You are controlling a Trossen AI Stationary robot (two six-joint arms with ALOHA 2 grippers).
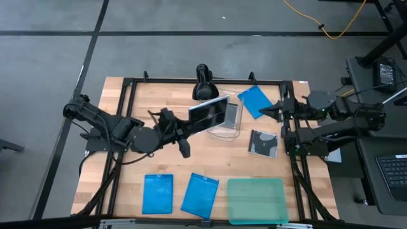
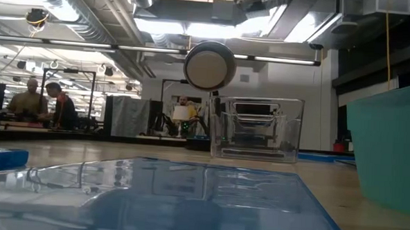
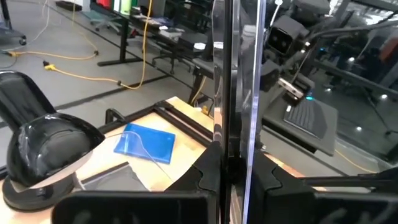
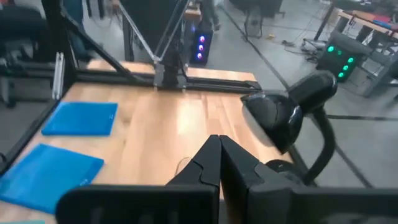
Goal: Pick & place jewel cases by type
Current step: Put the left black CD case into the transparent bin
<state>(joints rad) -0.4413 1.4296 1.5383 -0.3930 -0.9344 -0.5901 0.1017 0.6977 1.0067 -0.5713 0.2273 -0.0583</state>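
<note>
My left gripper is shut on a black-and-clear disc case, held in the air by the left part of a clear tub. The left wrist view shows this case edge-on. A second disc case lies flat to the right of the tub. One blue case lies at the far right and two more lie at the near edge. My right gripper is shut and holds nothing, hovering near the far-right blue case. My left gripper pinches the disc case between its two fingers at the edge nearest the arm. The fingers reach in about level from the table's left. The case stands on edge, lifted clear of the table.
A translucent teal tray lies at the near right corner. A black domed stand sits at the far edge behind the tub. A black frame runs around the tabletop. People sit at benches in the room beyond.
</note>
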